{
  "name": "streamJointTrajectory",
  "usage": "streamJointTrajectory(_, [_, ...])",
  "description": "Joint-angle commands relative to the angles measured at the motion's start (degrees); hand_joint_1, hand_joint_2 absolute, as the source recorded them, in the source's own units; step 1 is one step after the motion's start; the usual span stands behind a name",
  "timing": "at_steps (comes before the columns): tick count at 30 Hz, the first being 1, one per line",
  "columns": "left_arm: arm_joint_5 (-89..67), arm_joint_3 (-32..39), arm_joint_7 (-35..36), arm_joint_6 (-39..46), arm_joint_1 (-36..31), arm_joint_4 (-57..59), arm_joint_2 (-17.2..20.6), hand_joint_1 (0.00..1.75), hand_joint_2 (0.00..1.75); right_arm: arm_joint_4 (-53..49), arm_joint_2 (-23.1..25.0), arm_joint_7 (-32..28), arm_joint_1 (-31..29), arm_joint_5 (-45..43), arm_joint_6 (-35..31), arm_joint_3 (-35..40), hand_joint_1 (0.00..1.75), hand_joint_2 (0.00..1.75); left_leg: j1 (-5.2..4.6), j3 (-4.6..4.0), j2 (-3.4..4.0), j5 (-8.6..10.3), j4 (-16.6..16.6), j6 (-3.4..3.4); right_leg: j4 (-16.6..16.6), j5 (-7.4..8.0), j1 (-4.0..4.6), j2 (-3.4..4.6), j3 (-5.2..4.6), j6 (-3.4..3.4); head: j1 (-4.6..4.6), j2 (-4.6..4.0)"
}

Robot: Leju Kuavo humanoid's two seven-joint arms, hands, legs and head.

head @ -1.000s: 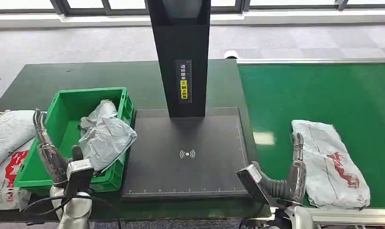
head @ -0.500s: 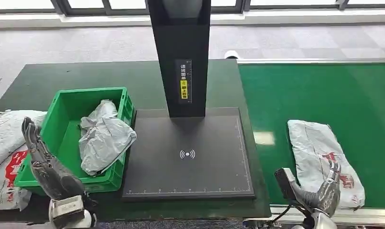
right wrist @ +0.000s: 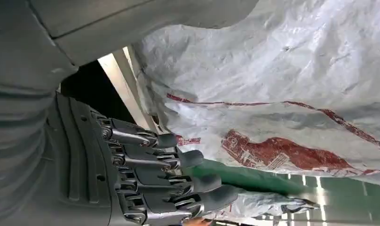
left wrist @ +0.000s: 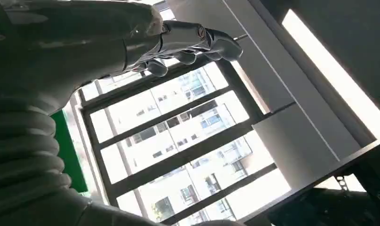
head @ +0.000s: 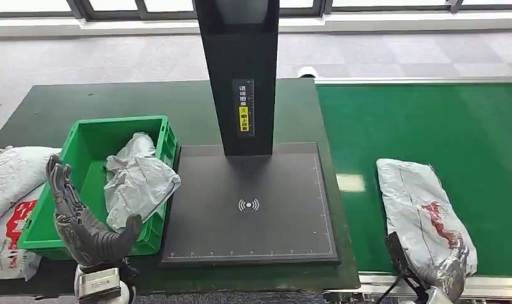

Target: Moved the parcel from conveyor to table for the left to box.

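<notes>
One crinkled grey plastic parcel (head: 424, 212) with red print lies on the smooth green conveyor (head: 431, 120), and my right hand (head: 447, 275) sits at its near end, fingers apart and curled beside the film, gripping nothing. My left hand (head: 82, 218) stands empty with fingers spread before one green plastic crate (head: 82, 136) on the table (head: 114, 98). The crate holds one crumpled grey bag (head: 138, 180), and two white sacks (head: 9, 190) lie beside it.

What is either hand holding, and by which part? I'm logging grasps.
Left hand holds nothing. Right hand sits at the near end of the grey plastic parcel; a hold cannot be told.
</notes>
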Motion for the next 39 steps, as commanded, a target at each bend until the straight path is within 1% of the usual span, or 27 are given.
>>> streamJointTrajectory(1, [0.3, -1.8, 0.3, 0.0, -0.5, 1.7, 3.1, 0.0, 1.75, 5.5, -1.1, 0.0, -2.7, 0.1, -0.1, -4.0, 0.0, 1.75, -0.06, 0.12, 0.05, 0.0, -0.1, 0.16, -0.1, 0.01, -0.04, 0.01, 0.11, 0.01, 0.0, 0.0])
streamJointTrajectory(2, [0.3, -1.8, 0.3, 0.0, -0.5, 1.7, 3.1, 0.0, 1.75, 5.5, -1.1, 0.0, -2.7, 0.1, -0.1, -4.0, 0.0, 1.75, -0.1, 0.18, 0.07, 0.02, -0.1, 0.24, -0.1, 0.02, -0.06, 0.02, 0.15, 0.01, 0.0, 0.0])
streamJointTrajectory(6, [-0.2, -1.9, 0.3, 0.0, -1.1, 2.8, 3.1, 0.0, 1.75, 5.5, -1.0, 1.0, -2.6, 0.1, 0.3, -5.7, 0.0, 1.75, -0.07, 0.1, 0.02, 0.01, -0.1, 0.14, -0.1, 0.0, -0.06, -0.02, 0.09, 0.01, 0.0, 0.0])
streamJointTrajectory(9, [-0.4, -1.9, 0.3, 0.0, -1.6, 3.7, 3.1, 0.0, 1.75, 6.8, -1.5, 2.0, -2.7, 0.8, 1.2, -6.7, 0.0, 1.75, -0.11, 0.19, -0.03, 0.03, -0.2, 0.26, -0.1, 0.0, -0.07, -0.09, 0.19, 0.01, 0.0, 0.0])
streamJointTrajectory(10, [-0.5, -2.0, 0.3, 0.0, -1.8, 4.3, 3.2, 0.0, 1.75, 8.1, -1.7, 1.9, -3.2, 1.0, 2.1, -7.1, 0.0, 1.75, -0.07, 0.13, -0.05, 0.02, -0.1, 0.17, -0.1, -0.01, -0.04, -0.09, 0.14, 0.01, 0.0, 0.02])
streamJointTrajectory(11, [-0.3, -2.2, 0.3, 0.0, -2.0, 4.6, 3.3, 0.0, 1.75, 9.1, -1.6, 1.8, -3.6, 1.1, 3.1, -7.3, 0.0, 1.75, -0.09, 0.18, -0.05, 0.03, -0.2, 0.24, -0.1, -0.01, -0.06, -0.1, 0.19, 0.01, 0.0, 0.02])
streamJointTrajectory(12, [-0.5, -2.2, 0.3, -0.3, -2.2, 5.2, 3.2, 0.0, 1.75, 10.0, -1.7, 1.0, -3.8, 1.7, 3.7, -7.0, 0.93, 1.75, -0.08, 0.15, -0.02, 0.02, -0.1, 0.16, -0.1, -0.01, -0.06, -0.06, 0.14, 0.01, 0.0, 0.02])
streamJointTrajectory(13, [-0.8, -2.0, 0.3, -0.4, -2.2, 5.4, 3.0, 0.0, 1.75, 10.2, -1.4, 0.1, -4.1, 0.8, 3.6, -7.4, 1.75, 1.75, -0.08, 0.19, -0.02, 0.04, -0.2, 0.23, -0.2, 0.01, -0.05, -0.08, 0.19, 0.01, 0.0, 0.0])
streamJointTrajectory(14, [-1.3, -1.7, 0.3, -1.0, -2.4, 5.7, 2.5, 0.0, 1.75, 10.8, -1.3, 0.0, -4.3, 1.1, 5.0, -7.4, 1.75, 1.75, -0.06, 0.14, 0.01, 0.02, -0.1, 0.14, -0.1, 0.01, -0.04, -0.03, 0.13, 0.02, 0.0, 0.0])
streamJointTrajectory(16, [-1.6, -1.3, 0.3, -1.4, -2.5, 5.6, 2.2, 0.0, 1.75, 10.2, -0.9, -0.6, -4.3, 0.7, 4.7, -7.7, 1.75, 1.75, -0.08, 0.19, 0.0, 0.04, -0.2, 0.24, -0.2, 0.02, -0.04, -0.06, 0.2, 0.02, 0.0, 0.0])
streamJointTrajectory(18, [-2.0, -1.0, 0.3, -1.7, -2.5, 5.6, 2.1, 0.0, 1.75, 10.2, -0.9, -0.8, -4.6, 1.1, 5.7, -7.0, 1.75, 1.75, -0.04, 0.11, 0.0, 0.01, -0.1, 0.14, -0.1, 0.01, -0.02, -0.03, 0.11, 0.01, 0.0, 0.0])
streamJointTrajectory(22, [-2.1, -0.8, 0.3, -2.5, -3.4, 6.7, 2.2, 0.0, 1.75, 10.2, -0.7, -0.9, -4.7, 1.2, 6.8, -6.3, 1.75, 1.75, -0.09, 0.21, 0.04, 0.04, -0.1, 0.24, -0.1, 0.04, -0.05, -0.02, 0.19, 0.01, 0.0, 0.0])
streamJointTrajectory(26, [-2.3, -0.8, 0.3, -2.5, -3.8, 7.4, 2.3, 0.0, 1.75, 7.1, 0.5, -1.7, -3.4, 0.8, 6.9, -6.1, 1.75, 1.75, -0.05, 0.24, 0.02, 0.05, -0.1, 0.22, -0.1, 0.05, -0.02, -0.04, 0.2, 0.0, 0.0, 0.0])
streamJointTrajectory(27, [-2.2, -0.8, 0.3, -2.4, -3.9, 7.4, 2.4, 0.0, 1.75, 5.3, 1.1, -2.0, -2.9, 0.8, 7.4, -5.8, 1.75, 1.75, -0.09, 0.28, 0.0, 0.07, -0.2, 0.26, -0.2, 0.05, -0.05, -0.08, 0.23, -0.01, 0.0, 0.02])
streamJointTrajectory(28, [-2.1, -0.8, 0.3, -2.3, -3.9, 7.4, 2.6, 0.0, 1.75, 4.0, 1.5, -2.4, -2.6, 0.6, 7.6, -5.6, 1.75, 1.75, -0.04, 0.24, 0.01, 0.02, -0.1, 0.16, -0.1, 0.04, -0.01, -0.03, 0.19, 0.0, 0.0, 0.0])
streamJointTrajectory(31, [-2.5, -0.5, 0.3, -1.7, -3.1, 6.7, 2.6, 0.0, 1.75, -1.6, 3.5, -4.7, -1.5, -0.8, 6.4, -4.3, 1.75, 1.75, -0.05, 0.3, 0.05, 0.02, -0.1, 0.2, -0.1, 0.04, -0.02, -0.01, 0.24, -0.02, 0.0, 0.0])
streamJointTrajectory(33, [-2.7, -0.1, 0.3, -1.3, -2.0, 5.7, 2.6, 0.0, 1.75, -8.3, 5.5, -7.9, -0.3, -4.0, 4.5, -2.6, 1.75, 1.75, -0.06, 0.29, 0.1, 0.0, -0.1, 0.18, -0.1, 0.04, -0.03, 0.05, 0.18, -0.02, 0.0, 0.0])
streamJointTrajectory(34, [-2.8, -0.1, 0.3, -1.2, -1.7, 5.5, 2.6, 0.0, 1.75, -12.2, 6.6, -10.4, 0.3, -6.8, 2.5, -1.7, 1.75, 1.75, -0.08, 0.29, 0.13, 0.0, -0.1, 0.23, -0.1, 0.04, -0.04, 0.06, 0.18, -0.02, 0.0, 0.0])
streamJointTrajectory(35, [-2.8, 0.0, 0.3, -0.8, -0.9, 4.6, 2.7, 0.0, 1.75, -18.9, 8.0, -14.1, 2.2, -11.0, 0.8, 0.7, 1.75, 1.75, -0.09, 0.25, 0.18, -0.02, -0.1, 0.18, 0.0, 0.02, -0.06, 0.12, 0.13, -0.02, 0.0, 0.0])
streamJointTrajectory(36, [-2.8, -0.1, 0.3, -0.6, -0.4, 4.1, 2.8, 0.0, 1.75, -24.2, 9.3, -16.3, 3.7, -14.0, -1.3, 2.2, 1.75, 1.75, -0.09, 0.21, 0.21, -0.04, 0.0, 0.13, 0.0, 0.03, -0.07, 0.17, 0.08, -0.01, 0.0, 0.0])
streamJointTrajectory(39, [-2.7, -0.2, 0.3, -0.6, -0.2, 3.9, 2.9, 0.0, 1.75, -27.9, 9.9, -14.7, 5.0, -13.9, 0.6, 3.4, 1.75, 1.75, -0.12, 0.13, 0.25, -0.07, 0.0, 0.19, 0.1, -0.01, -0.09, 0.19, 0.01, -0.03, 0.0, 0.0])
